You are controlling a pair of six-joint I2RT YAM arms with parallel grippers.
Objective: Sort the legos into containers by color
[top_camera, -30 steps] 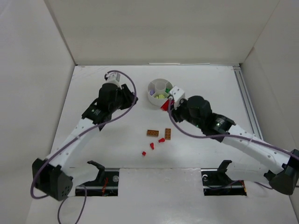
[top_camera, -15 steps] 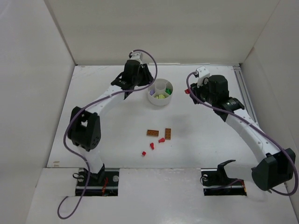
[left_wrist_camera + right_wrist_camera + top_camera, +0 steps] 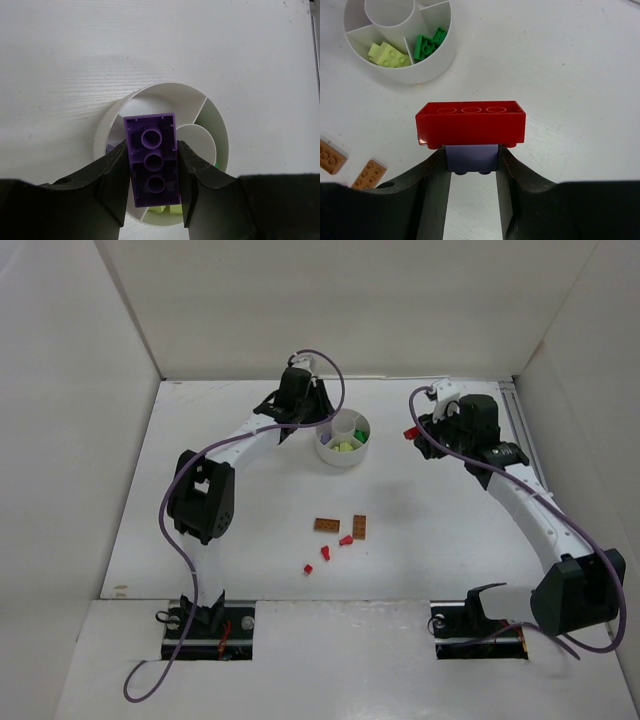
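Legos (image 3: 358, 527): small glossy studded plastic rectangles.

My left arm (image 3: 245, 435) and right arm (image 3: 520, 505) show white links and black joint housings. 1 purple cable (image 3: 343, 390) loops out behind each pair of thick, matte-black fingers (image 3: 112, 185).

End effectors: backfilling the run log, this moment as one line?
left end effector: shut on purple lego, above white dish | right end effector: shut on red-and-lavender lego stack, right of dish
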